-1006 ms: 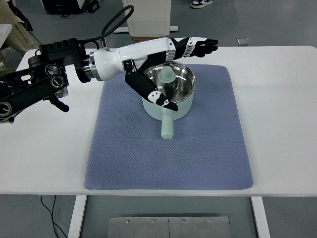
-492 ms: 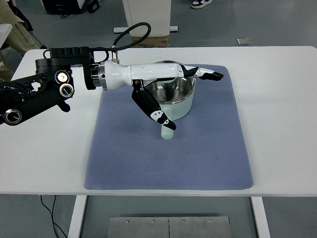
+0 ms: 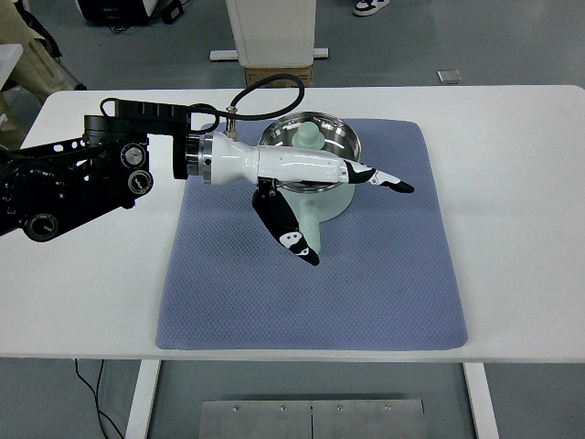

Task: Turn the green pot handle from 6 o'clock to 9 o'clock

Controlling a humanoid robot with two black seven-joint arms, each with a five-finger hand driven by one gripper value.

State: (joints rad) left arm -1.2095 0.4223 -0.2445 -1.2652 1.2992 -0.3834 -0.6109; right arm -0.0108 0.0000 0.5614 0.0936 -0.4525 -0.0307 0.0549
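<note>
The green pot (image 3: 311, 174) sits on the blue mat (image 3: 384, 274), its handle (image 3: 309, 226) pointing toward the robot, right beside the left hand (image 3: 315, 197), whose fingers are spread open and hold nothing.

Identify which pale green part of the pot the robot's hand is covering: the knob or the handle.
The handle. It juts toward the mat's near edge under the left hand; the knob stands uncovered on the pot's lid.

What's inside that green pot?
Nothing can be seen inside the green pot; on its glass lid stands a pale green knob. The left hand reaches across the pot's near rim, covering part of the lid.
</note>
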